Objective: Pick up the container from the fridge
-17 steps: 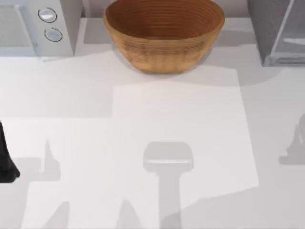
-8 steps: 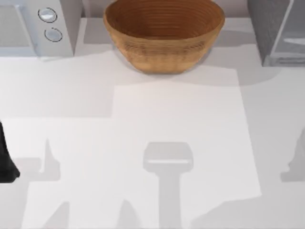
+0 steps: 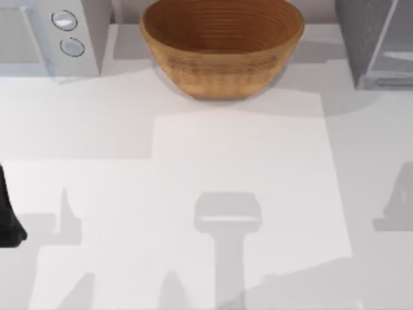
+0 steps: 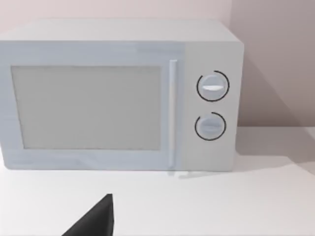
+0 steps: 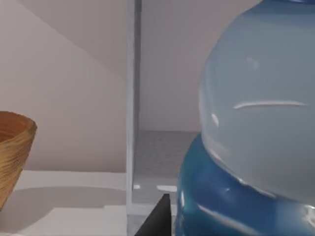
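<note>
Found the container (image 5: 256, 123), blue cap and all, right up against the right gripper (image 5: 158, 217), near the fridge (image 3: 371, 39) at far right. Could not tell either gripper's hold. Noted left gripper (image 4: 97, 220) parked at left, facing the microwave (image 4: 118, 93).

Bowl (image 3: 222, 45) between microwave (image 3: 48, 39) and fridge (image 3: 377, 42)

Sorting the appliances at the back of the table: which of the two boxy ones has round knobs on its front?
The white box at the table's back left: two round knobs beside its door. The dark-grey fridge at back right shows none.
</note>
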`<state>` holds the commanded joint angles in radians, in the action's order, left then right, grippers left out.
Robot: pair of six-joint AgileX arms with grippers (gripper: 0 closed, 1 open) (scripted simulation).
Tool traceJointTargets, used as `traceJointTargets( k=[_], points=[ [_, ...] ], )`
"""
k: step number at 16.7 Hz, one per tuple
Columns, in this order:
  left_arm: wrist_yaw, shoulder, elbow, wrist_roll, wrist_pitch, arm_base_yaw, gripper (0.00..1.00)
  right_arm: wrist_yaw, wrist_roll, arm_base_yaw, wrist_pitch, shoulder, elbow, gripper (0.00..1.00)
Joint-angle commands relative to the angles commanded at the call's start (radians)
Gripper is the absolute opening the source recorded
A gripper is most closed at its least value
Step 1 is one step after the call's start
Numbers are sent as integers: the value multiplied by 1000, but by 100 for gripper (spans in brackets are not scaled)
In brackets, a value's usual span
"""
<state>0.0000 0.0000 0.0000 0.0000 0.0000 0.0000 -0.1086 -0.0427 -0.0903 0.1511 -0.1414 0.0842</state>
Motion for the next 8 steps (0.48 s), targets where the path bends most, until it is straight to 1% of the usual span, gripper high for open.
traceJointTargets(
  k=[4,8],
  points=[
    [0,0,0,0,0,0,100,-168,-41,-138,256,-288,91,0],
    [0,0,0,0,0,0,100,-377,-58,-320,521,-698,158,0]
  ],
)
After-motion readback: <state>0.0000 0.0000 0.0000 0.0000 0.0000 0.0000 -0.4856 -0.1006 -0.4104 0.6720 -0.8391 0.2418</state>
